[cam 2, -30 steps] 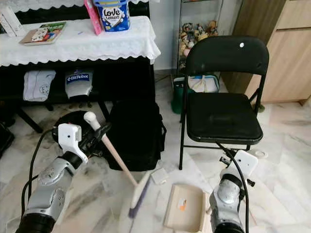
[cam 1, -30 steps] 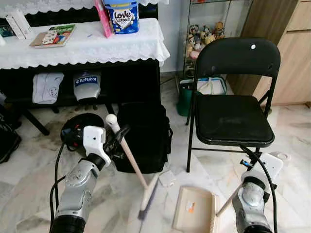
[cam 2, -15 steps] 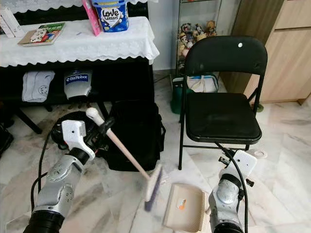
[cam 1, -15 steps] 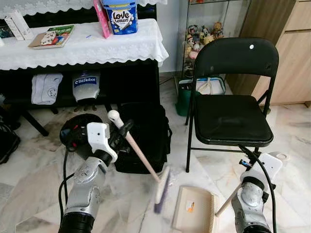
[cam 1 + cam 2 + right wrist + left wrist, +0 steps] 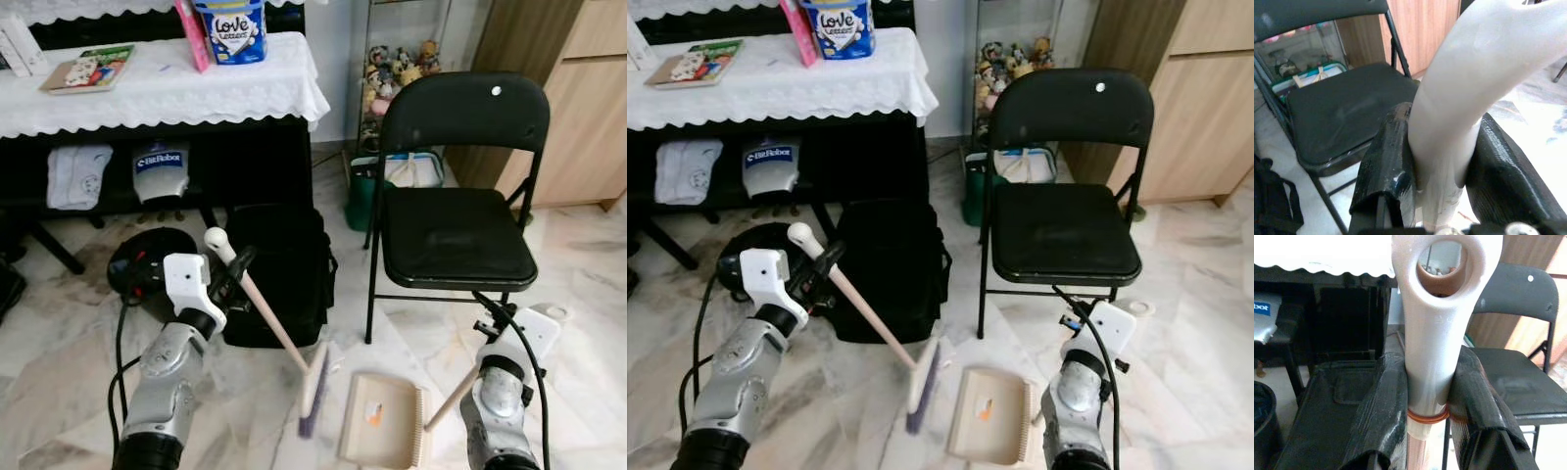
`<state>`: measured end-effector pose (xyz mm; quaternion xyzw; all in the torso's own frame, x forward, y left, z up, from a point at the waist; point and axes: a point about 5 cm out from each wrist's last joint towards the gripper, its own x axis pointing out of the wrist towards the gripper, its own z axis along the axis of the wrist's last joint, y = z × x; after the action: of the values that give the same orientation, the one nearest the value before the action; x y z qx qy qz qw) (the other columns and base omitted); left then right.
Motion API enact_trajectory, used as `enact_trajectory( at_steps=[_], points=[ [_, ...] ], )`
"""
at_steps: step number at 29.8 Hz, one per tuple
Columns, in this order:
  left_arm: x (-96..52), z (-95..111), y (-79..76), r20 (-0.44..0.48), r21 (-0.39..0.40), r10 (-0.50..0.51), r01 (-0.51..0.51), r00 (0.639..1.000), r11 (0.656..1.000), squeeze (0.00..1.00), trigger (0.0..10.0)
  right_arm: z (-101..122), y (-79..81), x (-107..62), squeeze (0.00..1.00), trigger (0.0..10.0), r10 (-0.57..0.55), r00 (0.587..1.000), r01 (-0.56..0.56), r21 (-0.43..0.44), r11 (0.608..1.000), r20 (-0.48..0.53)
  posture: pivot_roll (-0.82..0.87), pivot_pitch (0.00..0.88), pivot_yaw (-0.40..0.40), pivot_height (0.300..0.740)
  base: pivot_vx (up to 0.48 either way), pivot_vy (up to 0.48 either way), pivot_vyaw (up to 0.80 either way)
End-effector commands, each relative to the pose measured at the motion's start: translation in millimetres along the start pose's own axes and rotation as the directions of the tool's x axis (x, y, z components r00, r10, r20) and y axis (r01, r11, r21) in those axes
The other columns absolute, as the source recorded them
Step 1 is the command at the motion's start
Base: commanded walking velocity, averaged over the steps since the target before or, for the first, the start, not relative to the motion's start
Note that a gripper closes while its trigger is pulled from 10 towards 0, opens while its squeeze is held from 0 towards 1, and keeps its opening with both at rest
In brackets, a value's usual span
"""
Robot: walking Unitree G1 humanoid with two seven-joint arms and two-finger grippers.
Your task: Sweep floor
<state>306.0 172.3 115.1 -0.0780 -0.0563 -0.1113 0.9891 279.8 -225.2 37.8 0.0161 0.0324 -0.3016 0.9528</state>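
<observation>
My left gripper (image 5: 233, 269) is shut on the top of a broom handle (image 5: 269, 318), just below its white end cap (image 5: 1437, 333). The handle slants down to the right. The broom head (image 5: 312, 392), with purple bristles, rests on the marble floor just left of a beige dustpan (image 5: 377, 431). The dustpan lies flat on the floor. Its wooden handle (image 5: 451, 401) rises to my right gripper (image 5: 1442, 161), which is shut on the handle's white end (image 5: 1474, 83).
A black folding chair (image 5: 456, 235) stands just behind the dustpan. A black bag (image 5: 279, 274) and a round black object (image 5: 147, 269) sit behind the broom, under a table with a white lace cloth (image 5: 167, 83). A wooden cabinet (image 5: 578, 98) is at the far right.
The broom head has swung right across the floor towards the dustpan. The camera has shifted slightly. The right arm and dustpan have stayed put.
</observation>
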Motion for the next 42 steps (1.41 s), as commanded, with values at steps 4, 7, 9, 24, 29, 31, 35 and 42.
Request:
enact_trajectory(
  at_steps=[4, 7, 9, 24, 29, 31, 35, 42],
  points=[
    [4.9, 7, -1.9, 0.047, 0.015, -0.005, 0.005, 0.999, 1.000, 0.00, 10.0, -1, -0.3, -0.4, 0.00, 10.0, 0.009, 1.000, -0.008, 0.011, 1.000, -0.010, -0.02, 0.080, 0.066, 0.740, 0.000, -0.262, 0.00],
    [5.9, 8, 1.0, 0.054, 0.014, 0.016, -0.017, 0.998, 1.000, 0.00, 10.0, -1, 0.1, -0.3, 0.00, 10.0, 0.014, 1.000, -0.014, 0.011, 1.000, -0.012, -0.02, 0.077, 0.064, 0.740, 0.000, 0.000, 0.00],
    [6.0, 9, 1.8, 0.057, 0.011, 0.022, -0.023, 0.998, 1.000, 0.00, 10.0, -1, 0.3, -0.3, 0.00, 10.0, 0.015, 1.000, -0.015, 0.011, 1.000, -0.012, -0.02, 0.076, 0.064, 0.740, 0.000, 0.000, 0.00],
    [6.3, 16, 15.2, 0.114, 0.025, 0.134, -0.138, 0.984, 0.990, 0.00, 10.0, -2, 1.4, 0.2, 0.00, 10.0, 0.028, 0.999, -0.028, 0.013, 1.000, -0.017, -0.03, 0.078, 0.056, 0.740, 0.037, 0.000, 0.00],
    [6.6, 15, 13.9, 0.113, 0.024, 0.131, -0.135, 0.985, 0.991, 0.00, 10.0, -2, 1.9, 0.2, 0.00, 10.0, 0.032, 0.999, -0.032, 0.013, 0.999, -0.019, -0.03, 0.078, 0.056, 0.740, 0.302, 0.000, 0.00],
    [6.7, 15, 13.3, 0.113, 0.023, 0.130, -0.133, 0.985, 0.991, 0.00, 10.0, -2, 2.4, 0.1, 0.00, 10.0, 0.033, 0.999, -0.033, 0.014, 0.999, -0.020, -0.03, 0.077, 0.056, 0.740, 0.309, 0.000, 0.00],
    [6.8, 15, 13.3, 0.112, 0.022, 0.128, -0.131, 0.985, 0.991, 0.00, 10.0, -2, 3.1, 0.0, 0.00, 10.0, 0.036, 0.999, -0.035, 0.016, 0.999, -0.022, -0.03, 0.077, 0.056, 0.740, 0.306, 0.000, 0.00],
    [6.9, 15, 12.9, 0.112, 0.018, 0.117, -0.120, 0.987, 0.993, 0.00, 10.0, -2, 3.7, -0.5, 0.00, 10.0, 0.034, 0.999, -0.034, 0.029, 0.999, -0.026, -0.03, 0.076, 0.057, 0.740, 0.305, 0.000, 0.00]
  ],
)
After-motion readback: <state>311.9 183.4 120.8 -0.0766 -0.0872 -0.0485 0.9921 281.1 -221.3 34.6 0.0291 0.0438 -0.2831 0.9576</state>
